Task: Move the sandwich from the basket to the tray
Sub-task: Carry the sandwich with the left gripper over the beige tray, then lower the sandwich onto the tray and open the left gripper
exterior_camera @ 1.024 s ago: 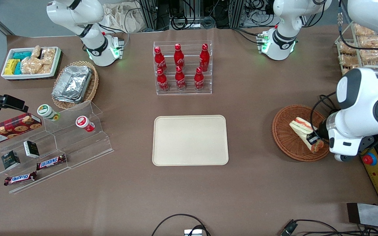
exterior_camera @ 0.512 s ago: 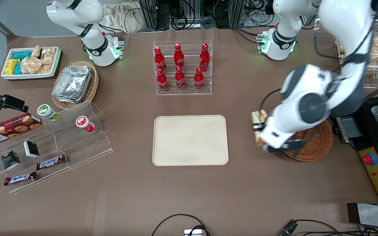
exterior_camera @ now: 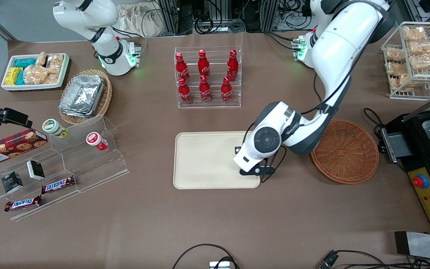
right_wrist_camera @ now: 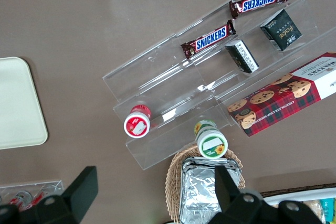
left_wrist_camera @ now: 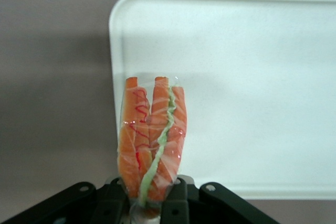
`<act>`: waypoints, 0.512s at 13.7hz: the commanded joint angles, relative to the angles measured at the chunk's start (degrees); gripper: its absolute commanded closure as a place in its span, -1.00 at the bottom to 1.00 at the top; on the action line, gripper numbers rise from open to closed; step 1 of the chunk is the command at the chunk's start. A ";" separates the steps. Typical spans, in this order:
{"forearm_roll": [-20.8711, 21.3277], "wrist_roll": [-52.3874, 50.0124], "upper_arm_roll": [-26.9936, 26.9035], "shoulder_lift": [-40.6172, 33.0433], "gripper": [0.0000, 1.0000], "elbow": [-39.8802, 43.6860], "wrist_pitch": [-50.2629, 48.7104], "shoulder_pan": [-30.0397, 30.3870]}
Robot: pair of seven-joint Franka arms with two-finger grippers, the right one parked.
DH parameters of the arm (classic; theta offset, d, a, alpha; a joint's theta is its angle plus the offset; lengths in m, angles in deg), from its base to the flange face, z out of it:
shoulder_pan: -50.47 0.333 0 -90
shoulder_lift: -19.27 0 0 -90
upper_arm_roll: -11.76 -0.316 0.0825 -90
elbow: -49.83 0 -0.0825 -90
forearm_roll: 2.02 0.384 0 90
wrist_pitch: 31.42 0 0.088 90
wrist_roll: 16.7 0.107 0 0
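front view: pincer (exterior_camera: 242, 152) hangs over the tray (exterior_camera: 203, 160) edge nearest the round wicker basket (exterior_camera: 345, 151), which holds nothing. left wrist view: pincer (left_wrist_camera: 149, 199) clamped on the sandwich (left_wrist_camera: 151, 137), above the tray (left_wrist_camera: 252, 72) corner.

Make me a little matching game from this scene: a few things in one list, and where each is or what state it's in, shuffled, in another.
Things:
1. sandwich
2. basket
3. tray
4. gripper

States:
A. woven, nothing in it
B. shut, hanging over the tray's edge
C. flat, nothing resting on it
D. pinched between two fingers, in the air

Pairs: 1-D, 2-A, 3-C, 4-B
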State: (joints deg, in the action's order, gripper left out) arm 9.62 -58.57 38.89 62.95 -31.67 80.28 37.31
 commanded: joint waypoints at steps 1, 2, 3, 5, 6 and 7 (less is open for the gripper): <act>3.65 -2.85 -0.05 4.21 0.95 3.02 1.58 -1.16; 4.09 -3.64 -0.05 5.09 0.69 3.02 1.77 -1.51; 4.18 -4.95 -0.05 5.36 0.19 3.02 1.77 -2.04; 4.09 -5.41 -0.05 4.75 -1.00 3.28 1.68 -1.78; 4.09 -5.41 -0.05 4.40 -1.00 3.98 1.25 -1.60; 3.75 -5.49 -0.05 3.70 -1.00 5.64 0.28 -1.52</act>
State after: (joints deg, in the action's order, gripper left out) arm 12.45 -62.73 38.91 67.18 -29.53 82.56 36.18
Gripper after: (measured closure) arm 0.502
